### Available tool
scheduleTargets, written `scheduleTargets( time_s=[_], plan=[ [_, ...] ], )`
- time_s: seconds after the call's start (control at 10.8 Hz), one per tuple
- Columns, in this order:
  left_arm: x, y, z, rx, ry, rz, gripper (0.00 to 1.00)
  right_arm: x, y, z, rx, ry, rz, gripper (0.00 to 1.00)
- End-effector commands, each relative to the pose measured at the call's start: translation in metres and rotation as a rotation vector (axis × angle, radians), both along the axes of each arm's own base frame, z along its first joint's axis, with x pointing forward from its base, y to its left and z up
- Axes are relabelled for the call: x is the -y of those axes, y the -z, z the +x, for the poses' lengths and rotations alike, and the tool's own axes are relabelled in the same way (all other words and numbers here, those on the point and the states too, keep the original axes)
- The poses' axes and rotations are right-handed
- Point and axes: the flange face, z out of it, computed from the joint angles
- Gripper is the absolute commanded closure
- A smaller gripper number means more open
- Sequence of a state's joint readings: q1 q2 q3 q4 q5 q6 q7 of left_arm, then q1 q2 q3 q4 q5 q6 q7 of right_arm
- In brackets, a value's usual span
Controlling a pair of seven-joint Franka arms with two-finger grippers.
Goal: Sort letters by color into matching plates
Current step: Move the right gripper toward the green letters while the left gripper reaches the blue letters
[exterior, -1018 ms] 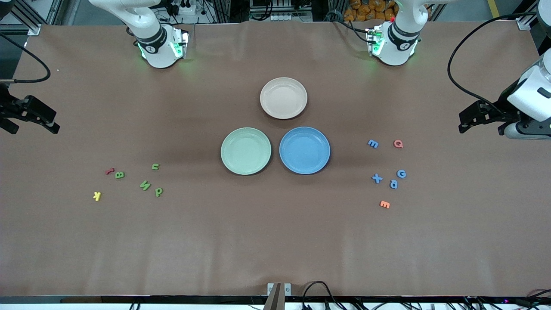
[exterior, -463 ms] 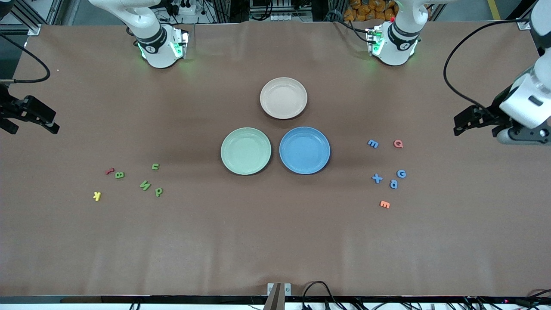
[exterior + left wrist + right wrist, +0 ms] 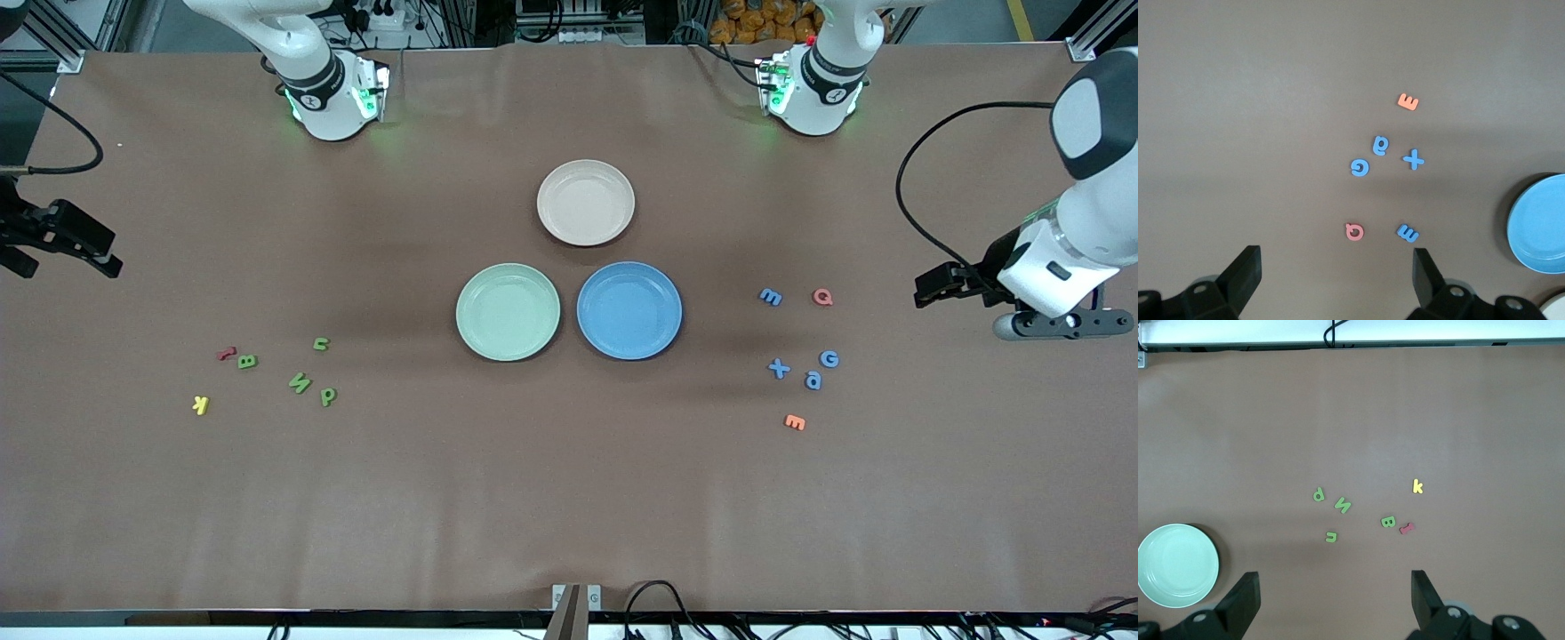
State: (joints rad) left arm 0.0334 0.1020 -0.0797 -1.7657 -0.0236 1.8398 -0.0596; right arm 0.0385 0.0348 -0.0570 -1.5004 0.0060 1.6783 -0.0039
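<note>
I'm seeing the left gripper [image 3: 929,291] hanging jaws wide over bare table at its arm's end, the blue letters [image 3: 779,368] lying between it and the blue plate [image 3: 629,310]. A pink, possibly Q-shaped letter [image 3: 822,297] is lying among them. The right gripper [image 3: 93,252] is waiting, spread wide; green letters [image 3: 300,383] are sitting near the green plate [image 3: 508,311].

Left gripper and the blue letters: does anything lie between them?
Only the pink foam letter Q lies between the open left gripper and the small blue foam letters; otherwise bare brown table, as the front view shows.
</note>
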Motion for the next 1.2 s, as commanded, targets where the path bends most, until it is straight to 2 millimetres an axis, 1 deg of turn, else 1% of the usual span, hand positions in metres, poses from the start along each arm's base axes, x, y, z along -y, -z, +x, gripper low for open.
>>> scheduleTargets(
  time_s=[0.0,0.28,0.46,0.56,0.65,0.74,0.83,0.93,1.02,1.11],
  plan=[
    [0.004,0.041,-0.015,0.018,0.0,-0.018,0.0,-0.003,0.03,0.016,-0.002,0.015,0.003,0.0],
    [0.013,0.082,-0.02,0.049,0.034,-0.012,0.0,-0.005,0.096,0.034,-0.018,0.115,0.049,0.0],
    [0.016,0.112,-0.025,0.088,0.052,-0.012,0.0,-0.006,0.128,0.044,-0.063,0.121,0.057,0.0],
    [0.019,0.126,-0.02,0.083,0.063,-0.012,0.0,-0.005,0.146,0.049,-0.092,0.126,0.056,0.0],
    [0.029,0.144,-0.018,0.061,0.104,0.001,0.0,-0.009,0.169,0.054,-0.132,0.14,0.092,0.0],
    [0.033,0.163,-0.017,0.036,0.155,0.022,0.0,-0.012,0.191,0.057,-0.164,0.148,0.114,0.0],
    [0.039,0.185,-0.015,0.002,0.229,0.035,0.0,-0.012,0.214,0.056,-0.182,0.154,0.114,0.0],
    [0.042,0.2,-0.015,-0.021,0.289,0.033,0.0,-0.013,0.235,0.052,-0.196,0.154,0.111,0.0],
    [0.042,0.212,-0.012,-0.034,0.337,0.028,0.0,-0.012,0.256,0.049,-0.215,0.151,0.108,0.0],
    [0.039,0.221,-0.009,-0.037,0.381,0.029,0.0,-0.011,0.272,0.047,-0.226,0.152,0.104,0.0]
  ],
)
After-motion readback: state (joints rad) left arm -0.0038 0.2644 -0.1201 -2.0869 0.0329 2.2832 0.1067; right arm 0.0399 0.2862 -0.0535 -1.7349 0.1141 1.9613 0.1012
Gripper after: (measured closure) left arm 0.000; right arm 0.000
